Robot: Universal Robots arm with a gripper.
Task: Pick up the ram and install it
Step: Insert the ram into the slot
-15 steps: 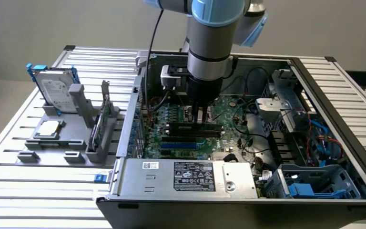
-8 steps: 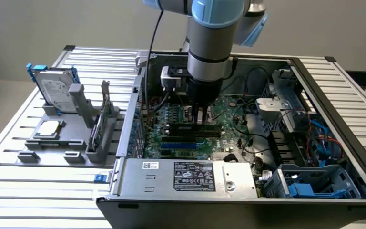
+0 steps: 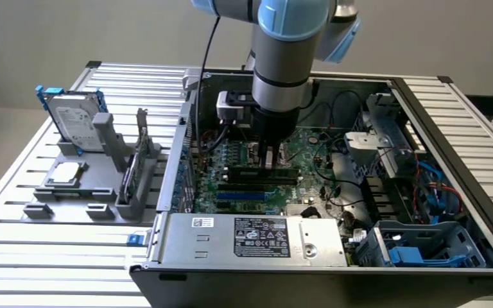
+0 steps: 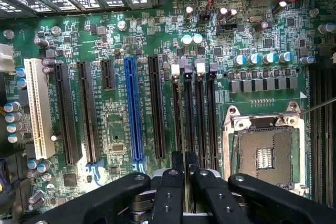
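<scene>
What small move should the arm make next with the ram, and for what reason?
Probably a short, straight push down. The gripper stands low over the motherboard's black memory slots, its fingers pinched close on what looks like the ram, which in the exterior view lies along a slot just beneath it. Whether the ram is fully seated cannot be told.

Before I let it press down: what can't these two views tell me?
- Exterior view: the gripper's fingertips and slot contact, too small and blurred to make out closely.
- Wrist view: the ram's body and chips; just a thin edge shows between the fingers.
- Wrist view: the slot's near end, covered by the fingers.
- Whether the ram is seated.
</scene>
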